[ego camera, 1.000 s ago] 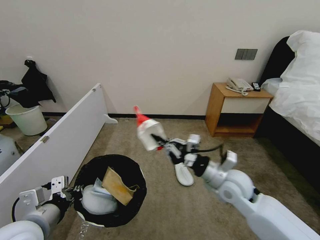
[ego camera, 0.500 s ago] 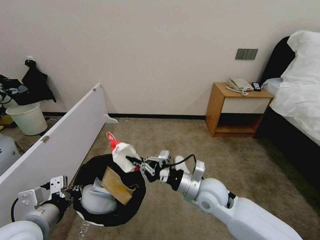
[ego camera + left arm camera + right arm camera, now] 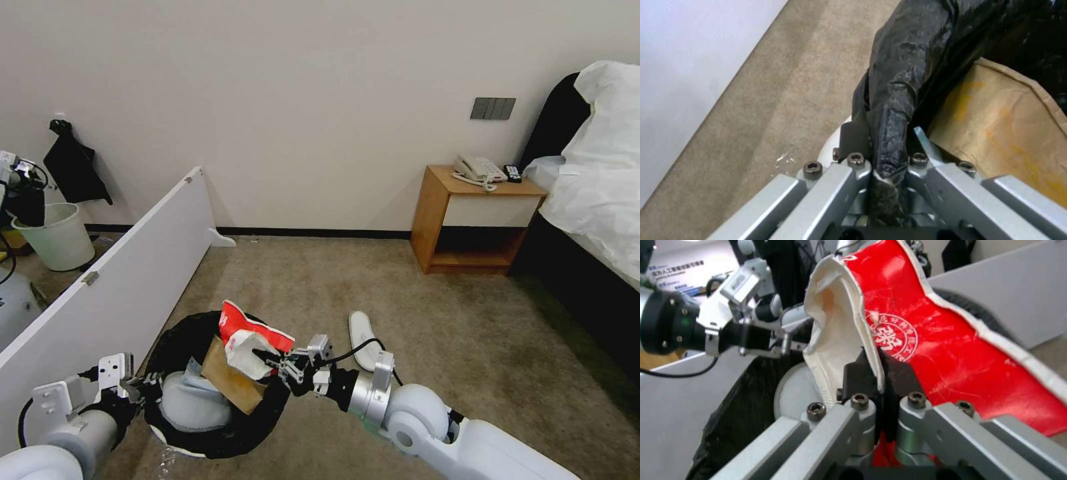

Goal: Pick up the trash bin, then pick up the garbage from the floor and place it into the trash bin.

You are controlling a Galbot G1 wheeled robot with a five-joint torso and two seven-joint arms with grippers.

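Step in hand: dropping a piece of litter into the bin; judged well along, one slipper left on the floor. Bed [image 3: 600,180], far right, well apart from the work. White board [image 3: 113,280], leaning along the left just beside the bin, narrowing the room on that side. Nightstand [image 3: 467,220] against the wall, telephone [image 3: 477,170] on top. Plain unlined bin [image 3: 57,237], far left, not part of the job. Trash bin [image 3: 167,347], black-lined, in front at the left, holding a brown paper scrap [image 3: 230,380] and a pale bundle. Left gripper [image 3: 887,150], fingers pressed together on the bag-covered rim, holding the bin. Right gripper [image 3: 878,373], over the bin's near-right rim, pinching the crushed red-and-white carton [image 3: 253,337], which hangs above the opening, against the paper scrap. Next move calls for spreading the fingers once the carton is clear of the rim; the upright paper scrap may prop it up. White slipper [image 3: 363,340], on the carpet just beyond the right arm.
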